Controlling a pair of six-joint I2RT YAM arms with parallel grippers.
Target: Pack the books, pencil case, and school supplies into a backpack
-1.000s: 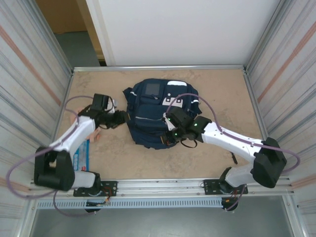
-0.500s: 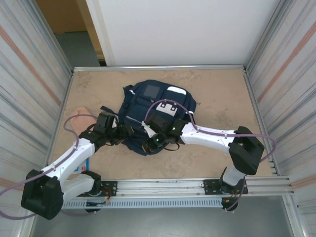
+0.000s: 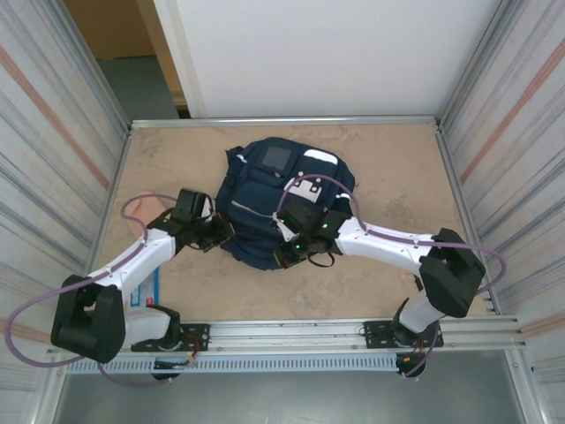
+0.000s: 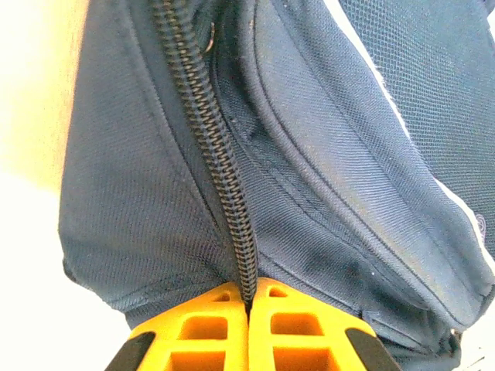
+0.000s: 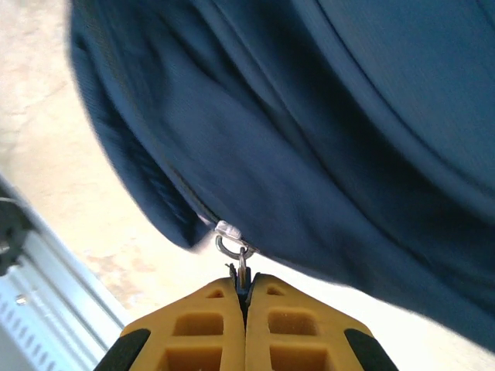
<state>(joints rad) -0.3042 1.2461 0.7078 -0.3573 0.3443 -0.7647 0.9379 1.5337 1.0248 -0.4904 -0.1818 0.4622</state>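
The navy backpack [image 3: 269, 199] lies flat mid-table with its white patches facing up. My left gripper [image 3: 224, 237] is at its left edge. In the left wrist view it [image 4: 248, 297] is shut, pinching the fabric at the black zipper track [image 4: 207, 139]. My right gripper [image 3: 282, 255] is at the backpack's near edge. In the right wrist view it [image 5: 244, 282] is shut on the metal zipper pull [image 5: 241, 263], which hangs from the slider [image 5: 227, 229]. A light-blue oblong [image 3: 151, 283] lies by the left arm. The books and pencil case are out of view.
Metal walls close in the table on the left, right and back. A rail [image 3: 291, 334] runs along the near edge by the arm bases. Bare tabletop [image 3: 397, 168] lies to the right of the backpack. A peach-pink lump [image 3: 143, 219] peeks out beside the left arm's cable.
My left gripper has closed on the backpack's zipper edge after standing open. The right gripper, still shut, has moved slightly right. The backpack has shifted a little back and right.
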